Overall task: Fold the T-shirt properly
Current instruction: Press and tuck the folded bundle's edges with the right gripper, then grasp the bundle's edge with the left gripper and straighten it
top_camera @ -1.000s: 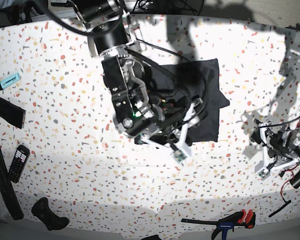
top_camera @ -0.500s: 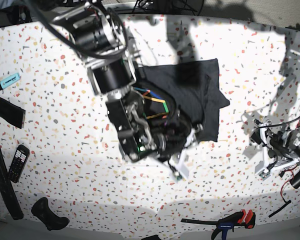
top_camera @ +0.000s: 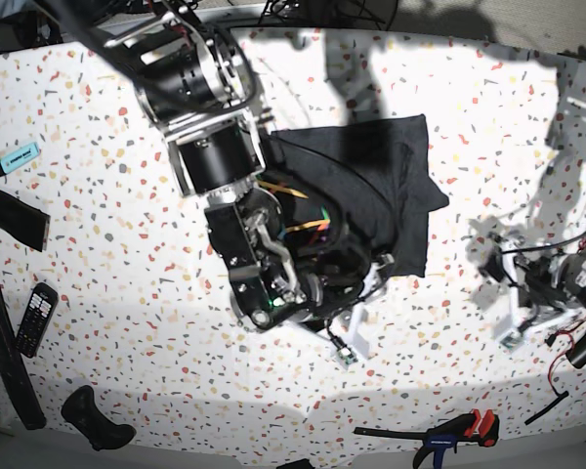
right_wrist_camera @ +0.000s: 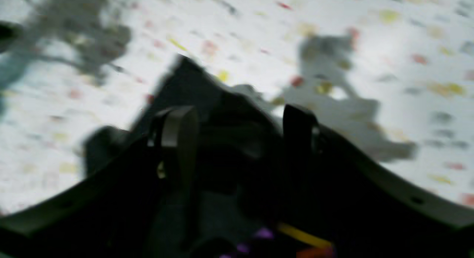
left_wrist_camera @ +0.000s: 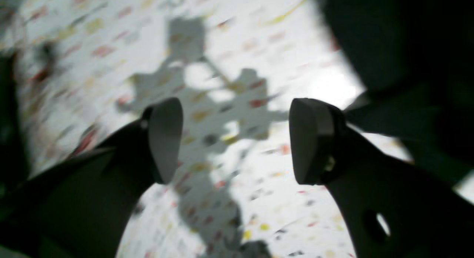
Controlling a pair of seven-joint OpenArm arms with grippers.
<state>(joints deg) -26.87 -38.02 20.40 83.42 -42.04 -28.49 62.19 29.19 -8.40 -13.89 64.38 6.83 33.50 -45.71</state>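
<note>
Right gripper (top_camera: 356,311), jaws apart and empty above the big charcoal-black fabric T-shirt (top_camera: 391,181), now moving toward 6 o'clock, with rainbow print in view; left gripper (top_camera: 516,311) idle at 3 o'clock, wide apart.

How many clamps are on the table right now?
1. A bar clamp with red and black handles lies at the table's near edge, right of centre in the base view. Another could be hidden beyond the frame.
</note>
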